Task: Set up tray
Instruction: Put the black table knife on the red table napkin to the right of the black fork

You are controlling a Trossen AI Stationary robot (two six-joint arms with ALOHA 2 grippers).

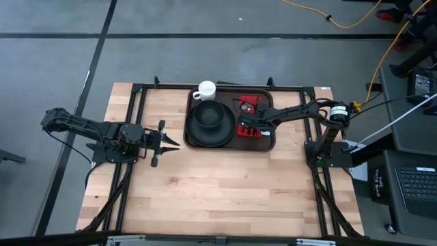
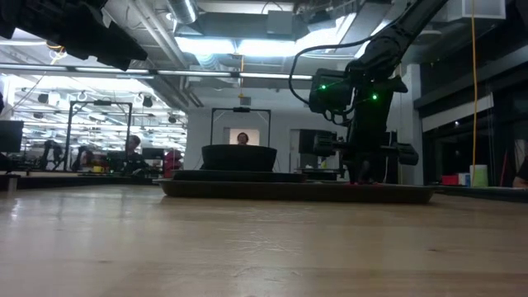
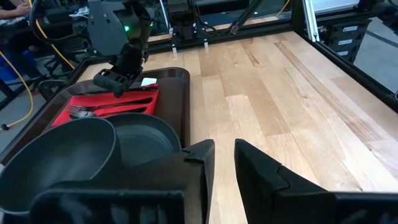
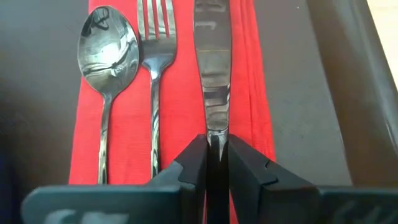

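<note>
The large dark brown rectangular plastic tray (image 1: 270,140) with a raised rim sits at the far middle of the pale wooden table (image 1: 218,184). On its left part lies a round black plate (image 1: 198,137) carrying a black bowl (image 1: 210,116), and a white ceramic mug (image 1: 205,90) stands at the tray's far left corner. On the tray's right part lies a red rectangular napkin (image 4: 180,99) with three pieces of shiny metal cutlery side by side on it: a spoon (image 4: 107,46), a fork (image 4: 155,37) and a table knife (image 4: 212,68).

The right gripper (image 4: 217,165) reaches in from the right and hangs low over the napkin, its two dark fingers slightly open on both sides of the knife's handle, not gripping it yet.

The left gripper (image 1: 164,142) waits over the bare table just left of the tray, well above the height of the plate, its fingers spread apart and holding nothing.
</note>
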